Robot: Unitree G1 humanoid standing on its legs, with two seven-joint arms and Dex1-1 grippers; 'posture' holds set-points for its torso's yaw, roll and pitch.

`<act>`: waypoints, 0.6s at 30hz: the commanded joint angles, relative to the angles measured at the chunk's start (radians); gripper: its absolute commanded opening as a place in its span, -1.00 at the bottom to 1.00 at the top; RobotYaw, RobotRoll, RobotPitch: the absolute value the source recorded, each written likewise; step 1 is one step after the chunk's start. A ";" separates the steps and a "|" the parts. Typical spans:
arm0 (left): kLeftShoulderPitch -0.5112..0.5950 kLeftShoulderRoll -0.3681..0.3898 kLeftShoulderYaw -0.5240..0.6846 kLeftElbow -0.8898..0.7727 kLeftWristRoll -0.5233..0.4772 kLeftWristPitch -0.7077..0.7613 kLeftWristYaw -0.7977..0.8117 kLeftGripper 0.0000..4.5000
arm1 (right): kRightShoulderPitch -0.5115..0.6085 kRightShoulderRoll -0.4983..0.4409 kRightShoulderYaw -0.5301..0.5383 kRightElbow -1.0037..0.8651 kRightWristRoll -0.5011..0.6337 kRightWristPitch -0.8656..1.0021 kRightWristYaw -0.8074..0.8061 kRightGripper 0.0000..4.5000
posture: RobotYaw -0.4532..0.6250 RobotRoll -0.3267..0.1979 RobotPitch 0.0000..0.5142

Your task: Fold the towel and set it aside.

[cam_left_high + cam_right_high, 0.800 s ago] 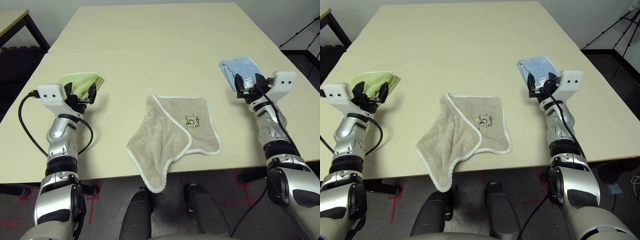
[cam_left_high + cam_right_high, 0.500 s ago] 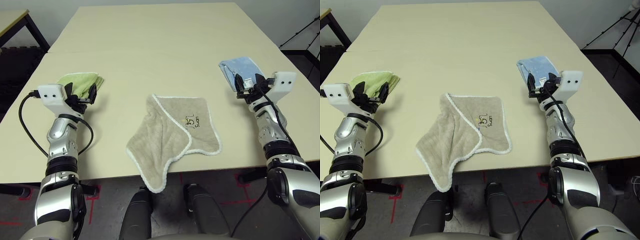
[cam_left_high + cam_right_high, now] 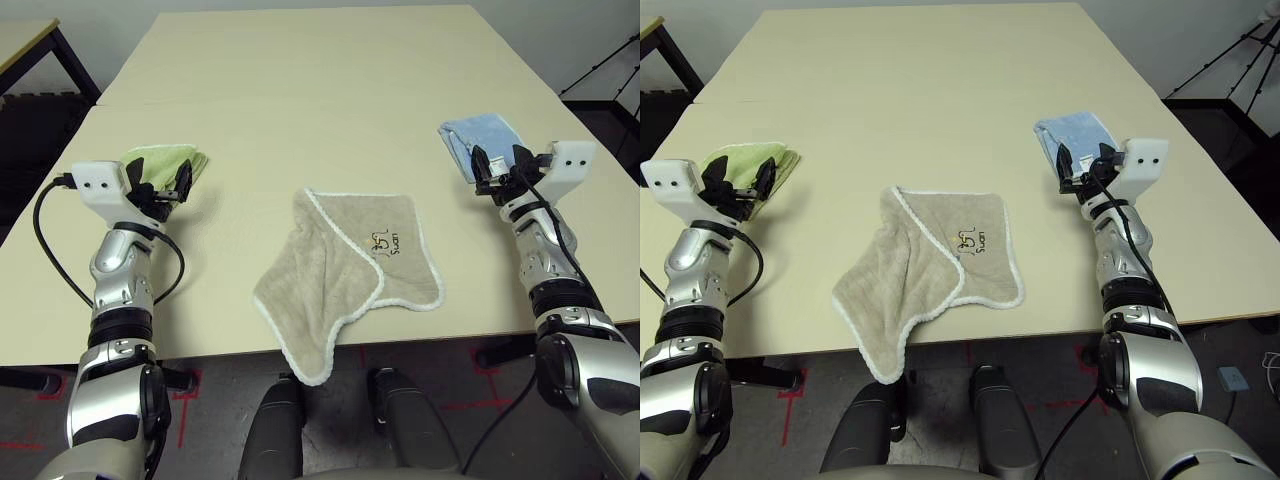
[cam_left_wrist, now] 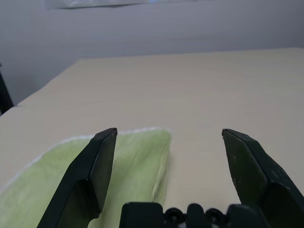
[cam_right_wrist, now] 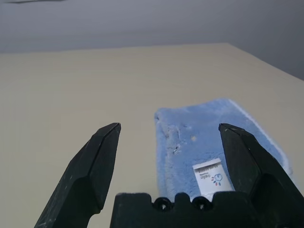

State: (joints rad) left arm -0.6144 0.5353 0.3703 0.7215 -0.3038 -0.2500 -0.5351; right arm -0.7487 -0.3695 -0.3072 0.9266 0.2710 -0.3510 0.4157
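The beige towel (image 3: 345, 268) with white edging and a small dark logo lies crumpled on the table near its front edge, one corner hanging over the edge. My left gripper (image 3: 160, 185) hovers open at the table's left, well apart from the towel, over a folded green towel (image 3: 165, 160). On the right, my right gripper (image 3: 497, 165) is open too, just above a folded light blue towel (image 3: 478, 135). Nothing sits between either pair of fingers in the wrist views.
The cream table (image 3: 330, 90) stretches far back. The green towel (image 4: 137, 166) lies under my left fingers, the blue towel (image 5: 209, 137) with a white tag under my right ones. A black tripod (image 3: 1240, 50) stands off the table at the right.
My left gripper has risen a little and drifted slightly left and back. The right gripper and the towel have stayed in place.
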 commanded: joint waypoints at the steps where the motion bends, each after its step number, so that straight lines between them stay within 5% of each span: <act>1: -0.008 0.024 -0.027 -0.023 -0.032 0.080 -0.104 0.99 | -0.009 -0.013 -0.002 0.019 0.000 0.007 0.022 1.00 | -0.21 0.25 -0.53; 11: 0.062 0.072 -0.131 -0.221 -0.149 0.314 -0.539 0.99 | -0.036 -0.024 0.016 0.026 -0.007 0.031 0.113 1.00 | -0.19 0.25 -0.51; 18: 0.062 0.145 -0.229 -0.184 -0.079 0.287 -0.719 0.99 | -0.076 -0.033 0.036 0.046 -0.006 0.060 0.188 1.00 | -0.17 0.25 -0.48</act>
State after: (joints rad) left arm -0.5648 0.6685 0.1695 0.5263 -0.4136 0.0509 -1.2195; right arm -0.8183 -0.3908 -0.2826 0.9500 0.2703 -0.3080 0.5806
